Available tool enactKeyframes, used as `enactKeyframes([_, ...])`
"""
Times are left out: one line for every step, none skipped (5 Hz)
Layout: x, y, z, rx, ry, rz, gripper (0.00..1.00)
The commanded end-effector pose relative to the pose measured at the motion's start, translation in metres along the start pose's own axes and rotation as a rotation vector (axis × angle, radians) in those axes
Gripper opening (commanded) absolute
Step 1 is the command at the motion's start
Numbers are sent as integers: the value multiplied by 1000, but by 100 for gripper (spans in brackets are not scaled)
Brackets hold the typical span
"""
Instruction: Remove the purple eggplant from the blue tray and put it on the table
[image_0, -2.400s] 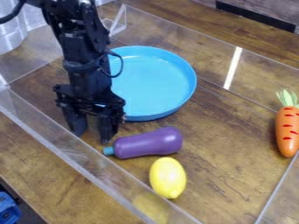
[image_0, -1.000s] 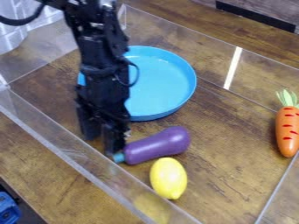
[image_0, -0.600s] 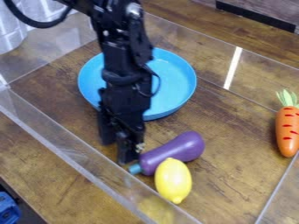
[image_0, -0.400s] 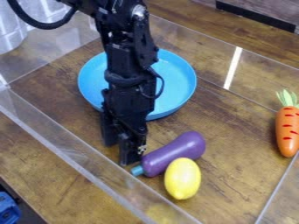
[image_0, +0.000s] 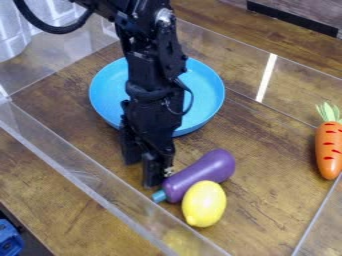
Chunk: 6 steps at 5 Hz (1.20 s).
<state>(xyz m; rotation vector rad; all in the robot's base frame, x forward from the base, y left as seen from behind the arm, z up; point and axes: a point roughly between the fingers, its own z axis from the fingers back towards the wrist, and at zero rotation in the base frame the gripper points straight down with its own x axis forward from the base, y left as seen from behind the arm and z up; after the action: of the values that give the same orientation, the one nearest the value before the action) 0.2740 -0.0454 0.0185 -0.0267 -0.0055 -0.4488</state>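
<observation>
The desk (image_0: 267, 190) was a dark brown plank surface boxed in by clear acrylic walls (image_0: 80, 190). Next biggest thing was the black robot arm (image_0: 150, 70), coming down from the top left and standing pretty much upright over the near edge of the blue tray (image_0: 201, 95). The tray itself sat on the desk toward the back left, and the part of it I could see had nothing in it.

The purple eggplant (image_0: 203, 168) was lying on the desk, just in front of the tray and to the right of the arm's lower end, tilted so its teal stem end pointed down-left. The yellow lemon (image_0: 203, 204) sat right up against it on the near side, looked like they were touching. The orange carrot (image_0: 327, 145) was well apart, over by the right wall.

The fingers (image_0: 151, 170) were down at desk level right beside the eggplant's stem end, dark and bunched together. Honestly couldn't tell if they were spread or pinched, or if they were actually touching the eggplant.
</observation>
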Motion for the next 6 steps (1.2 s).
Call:
enactKeyframes([10, -3, 8, 18, -39, -2, 100])
enactKeyframes([14, 0, 9, 25, -43, 5, 100])
enactKeyframes([14, -2, 9, 27, -47, 8, 0])
enactKeyframes([15, 0, 10, 32, -52, 19, 100])
enactKeyframes([18, 1, 10, 33, -57, -20, 100])
enactKeyframes([20, 3, 9, 35, -62, -59, 100])
